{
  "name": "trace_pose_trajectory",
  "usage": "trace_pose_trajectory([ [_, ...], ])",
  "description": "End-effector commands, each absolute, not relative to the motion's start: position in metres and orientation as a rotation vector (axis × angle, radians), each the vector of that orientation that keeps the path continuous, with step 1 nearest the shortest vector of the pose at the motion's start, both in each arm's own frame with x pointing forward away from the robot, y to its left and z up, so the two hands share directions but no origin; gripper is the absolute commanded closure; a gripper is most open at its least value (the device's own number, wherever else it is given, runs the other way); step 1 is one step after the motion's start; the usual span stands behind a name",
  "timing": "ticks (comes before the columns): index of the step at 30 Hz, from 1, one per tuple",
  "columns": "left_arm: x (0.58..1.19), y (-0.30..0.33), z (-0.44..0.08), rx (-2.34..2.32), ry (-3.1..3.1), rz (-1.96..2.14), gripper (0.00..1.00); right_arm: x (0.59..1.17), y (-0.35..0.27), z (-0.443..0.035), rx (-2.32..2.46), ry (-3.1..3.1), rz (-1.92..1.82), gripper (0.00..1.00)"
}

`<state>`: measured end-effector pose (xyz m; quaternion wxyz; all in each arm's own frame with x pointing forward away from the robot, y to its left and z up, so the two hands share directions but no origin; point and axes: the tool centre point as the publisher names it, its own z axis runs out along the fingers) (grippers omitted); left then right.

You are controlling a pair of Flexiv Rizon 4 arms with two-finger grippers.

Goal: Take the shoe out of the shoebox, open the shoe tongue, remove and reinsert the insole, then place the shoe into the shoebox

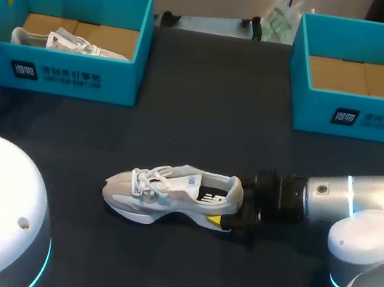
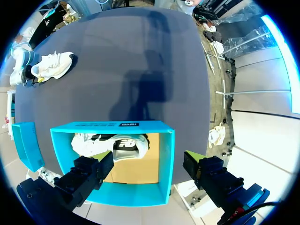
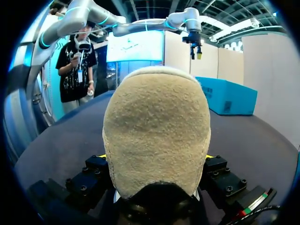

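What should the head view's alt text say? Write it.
A pale shoe sits on the table, its heel clamped in the jaws of the right arm. The left blue box holds another shoe; the right blue box shows only cardboard.

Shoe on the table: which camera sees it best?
The head view: the whole shoe, side-on, laces to heel. The right wrist view sees only its heel, between the fingers of the right gripper. The left wrist view shows it small and far off.

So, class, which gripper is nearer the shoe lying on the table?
Right. The right gripper clamps the heel of the shoe; the left gripper hovers open over a shoebox, well away.
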<state>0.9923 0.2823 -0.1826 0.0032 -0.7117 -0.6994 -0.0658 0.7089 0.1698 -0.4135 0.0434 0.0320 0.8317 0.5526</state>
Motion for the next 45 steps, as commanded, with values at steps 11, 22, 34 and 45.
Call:
trace_pose_trajectory([
  [11,0.992,0.282,-0.183,-2.231,-2.192,-0.211,0.0,0.707,0.167,-0.408,0.108,2.562,1.661,1.0],
  [22,0.975,0.271,-0.174,-2.229,-2.221,-0.232,0.0,0.707,0.167,-0.408,0.108,2.562,1.661,1.0],
  [34,0.923,0.224,-0.16,-1.635,-2.644,-0.177,0.0,0.707,0.167,-0.408,0.108,2.562,1.661,1.0],
  [45,0.905,0.197,-0.17,-1.285,-2.679,-0.384,0.0,0.707,0.167,-0.408,0.108,2.562,1.661,1.0],
])
